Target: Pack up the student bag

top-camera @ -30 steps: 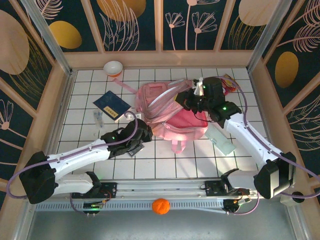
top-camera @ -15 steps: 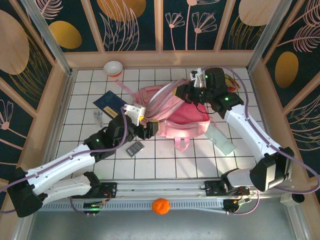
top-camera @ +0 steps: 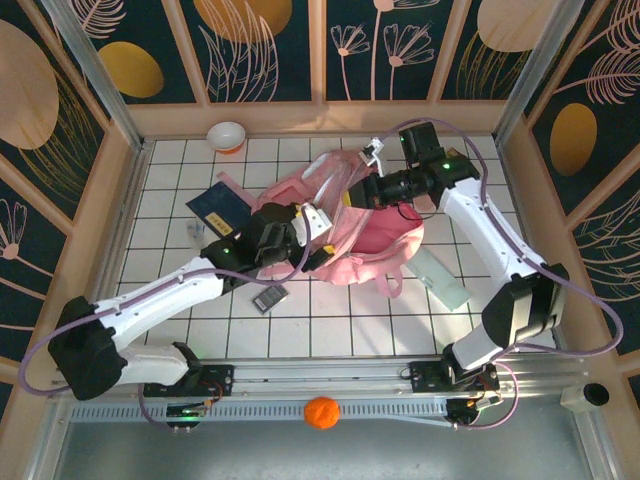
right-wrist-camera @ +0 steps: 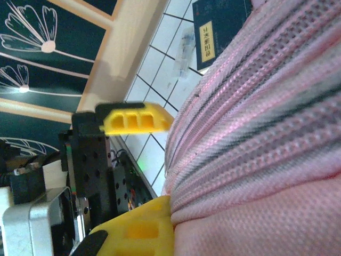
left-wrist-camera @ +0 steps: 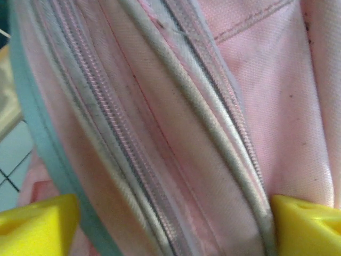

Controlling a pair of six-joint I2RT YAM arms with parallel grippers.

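Now left end effector point(top-camera: 316, 238) farther onto student bag point(top-camera: 378, 240), fingers apart astride its zip point(left-wrist-camera: 133, 154); right end effector point(right-wrist-camera: 161, 169) pinching the bag

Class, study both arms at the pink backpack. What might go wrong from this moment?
1. The left gripper straddles several zip folds of the student bag; closing may pinch the wrong layer.
2. The right gripper sits close opposite, so the arms might clash.
3. Dragging the bag may sweep the blue book beside it.
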